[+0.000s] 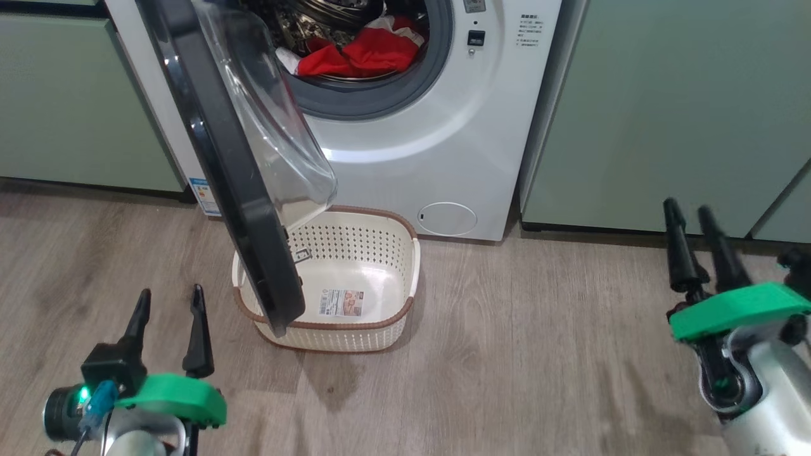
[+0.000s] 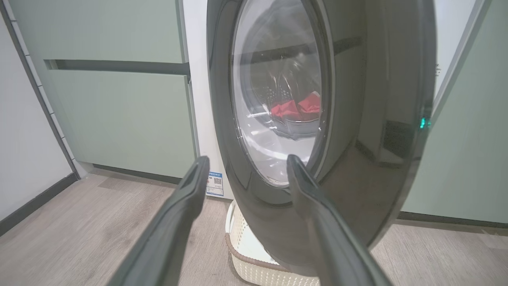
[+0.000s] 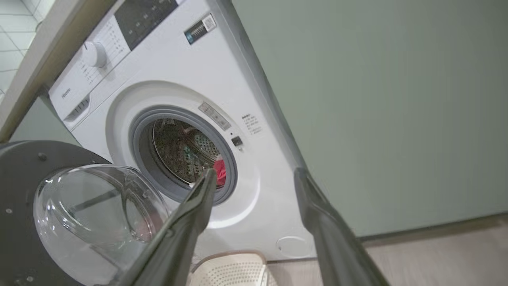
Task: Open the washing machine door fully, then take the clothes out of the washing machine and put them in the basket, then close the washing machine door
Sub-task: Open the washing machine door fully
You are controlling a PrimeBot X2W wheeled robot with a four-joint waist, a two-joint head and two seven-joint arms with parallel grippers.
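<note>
Washing machine door (image 1: 234,190): swung open, lower edge over the basket (image 1: 380,247); clothes (image 1: 367,54): red and white, inside the washing machine (image 1: 431,145) drum; left gripper (image 1: 172,291): fingers parted, empty, facing the door; right gripper (image 1: 687,206): fingers parted, empty.

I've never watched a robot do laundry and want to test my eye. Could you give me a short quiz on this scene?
1. True or false: the basket holds no clothes.
2. The door is: A shut; B open; C missing.
3. Fill in: the red clothes lie inside the ____.
Key: 1 true; 2 B; 3 washing machine.
</note>
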